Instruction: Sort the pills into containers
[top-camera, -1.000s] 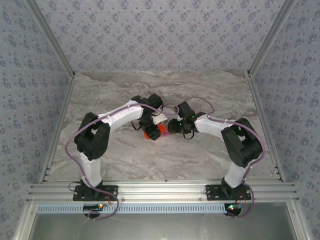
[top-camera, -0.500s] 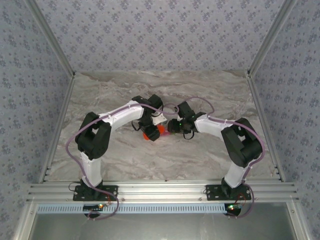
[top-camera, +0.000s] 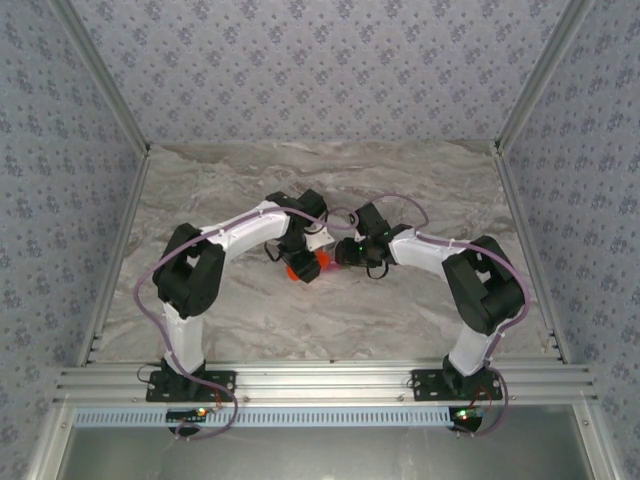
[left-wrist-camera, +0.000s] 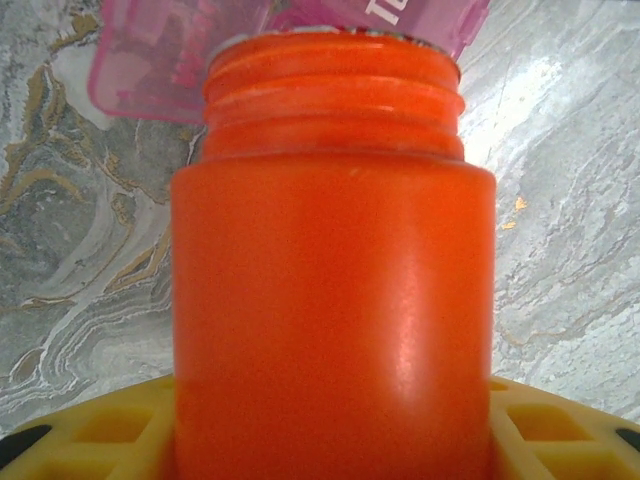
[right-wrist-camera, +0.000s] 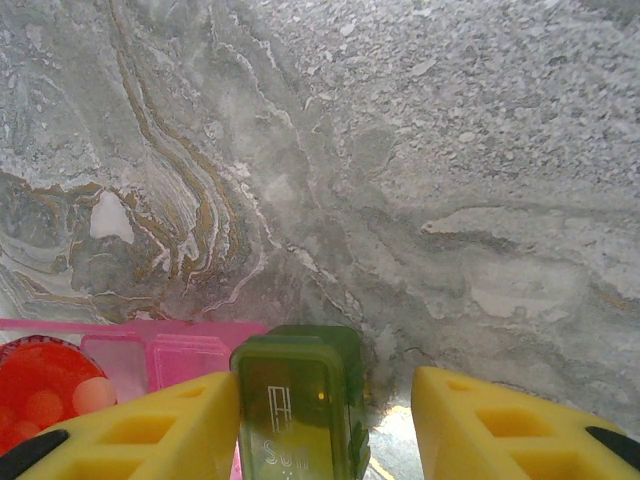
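Gripping the orange bottle (left-wrist-camera: 330, 300), left tool (left-wrist-camera: 326, 445); right tool (right-wrist-camera: 325, 420) part-open, olive compartment (right-wrist-camera: 295, 405) against one finger, table (right-wrist-camera: 450, 150) ahead.

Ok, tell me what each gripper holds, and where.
Left gripper: orange bottle, clamped at its lower body. Right gripper: olive-green compartment lies against one finger, gap to the other; hold cannot be told.

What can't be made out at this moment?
Left wrist: the orange bottle hides most of the pink compartment and its contents.
Right wrist: the bottom edge cuts off the olive compartment; whether the right claw grips it is unclear.
Top external: both compartments too small.
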